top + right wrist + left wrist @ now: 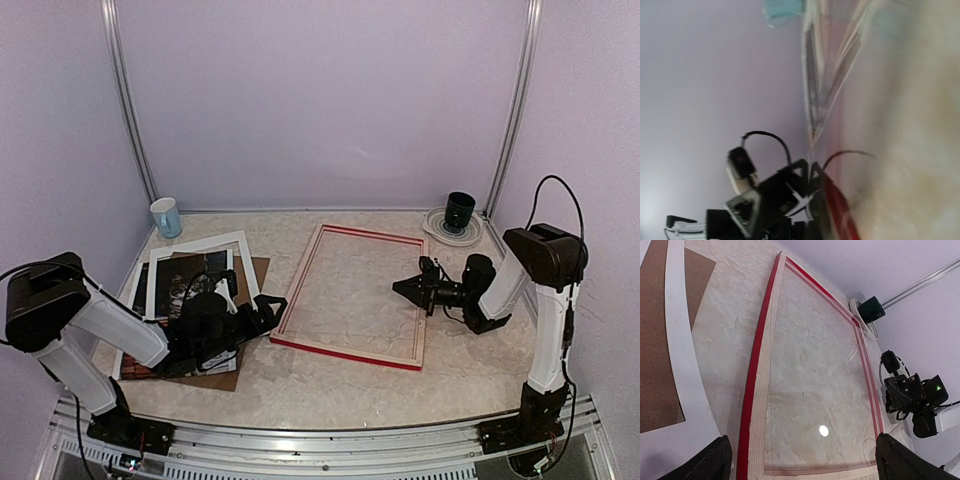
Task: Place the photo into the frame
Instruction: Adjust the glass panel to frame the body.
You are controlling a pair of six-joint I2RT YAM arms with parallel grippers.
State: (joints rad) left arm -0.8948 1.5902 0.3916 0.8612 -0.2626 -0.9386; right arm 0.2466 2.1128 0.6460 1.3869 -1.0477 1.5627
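Obs: left gripper [268, 308] released, just left of the frame [345, 351]; right gripper [405, 288] clenched at its right rail. Suggest: pinch edge of the photo [185, 280], left of the frame, and lift flat.

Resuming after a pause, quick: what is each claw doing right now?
Left claw: open, holding nothing.
Right claw: shut; whether it pinches anything cannot be told.

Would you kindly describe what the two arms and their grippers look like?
The left arm and right arm have white tubular links between bulky black joint housings, with thin black cables looping outside. The left gripper and right gripper are black, each with two angular fingers.
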